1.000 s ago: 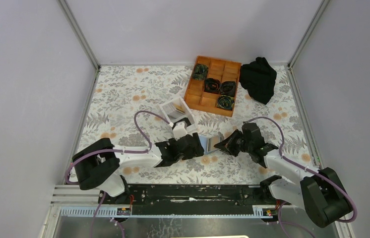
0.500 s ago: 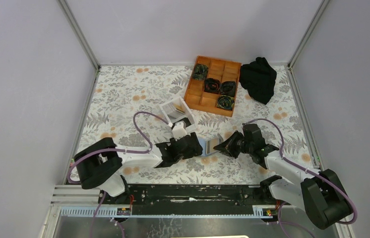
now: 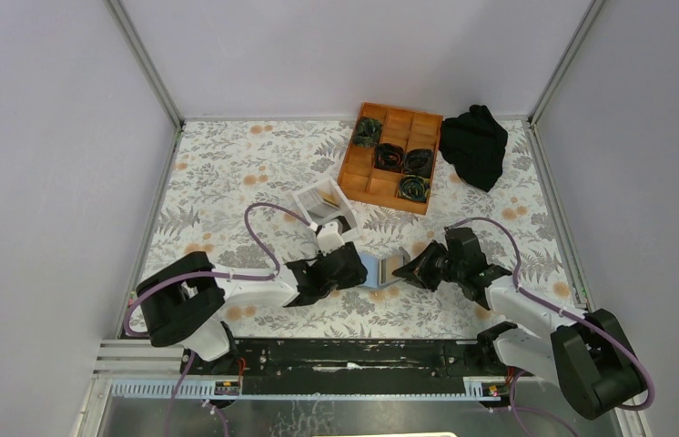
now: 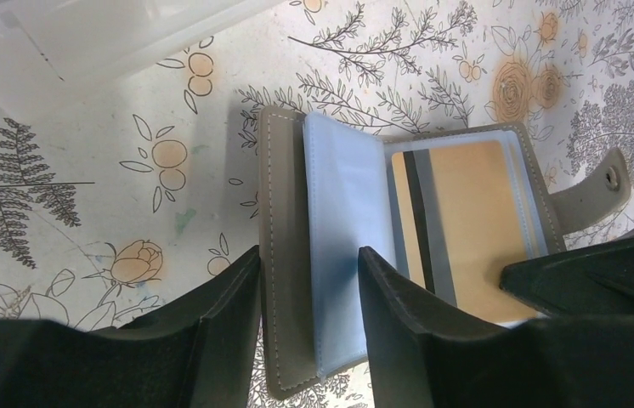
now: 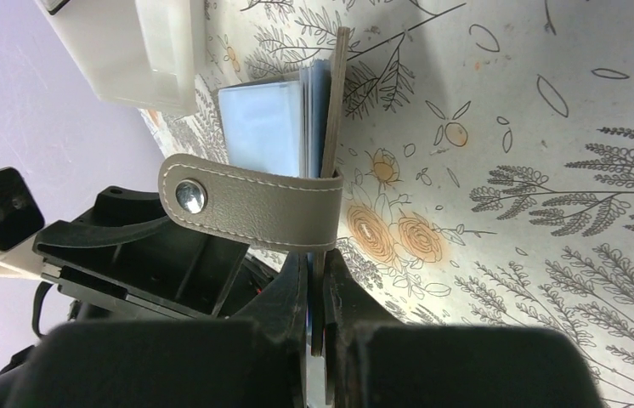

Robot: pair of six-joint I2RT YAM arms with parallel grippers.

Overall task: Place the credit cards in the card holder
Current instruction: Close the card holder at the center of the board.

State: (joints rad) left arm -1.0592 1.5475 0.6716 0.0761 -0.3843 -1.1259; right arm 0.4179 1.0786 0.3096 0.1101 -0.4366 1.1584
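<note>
Card holder [image 3: 381, 269] lies open near the middle of the table [image 3: 227, 173], between the two claws, and it is not flat. The right claw [image 5: 315, 272], at 3 o'clock from it, is pressed together on the edge of the right grey cover, so this cover stands upright; the strap [image 5: 246, 204] with the snap hangs across in front of the fingers.

The left claw [image 4: 307, 255], at 9 o'clock from the holder, is about half wide. Its fingers stand on both sides of the left cover's border and the first pale sleeve [image 4: 343, 221]. I cannot tell if they already touch it; nothing is held between them.

In the left wrist view one gold card [image 4: 475, 229] with a dark stripe sits inside a clear sleeve. The sleeves beside it look empty. So I judge one card is in, and the task is only partly done.

The white box [image 3: 322, 202], at 11 o'clock from the holder, shows something thin and tan inside, probably the other cards, which must go into the free sleeves.
</note>
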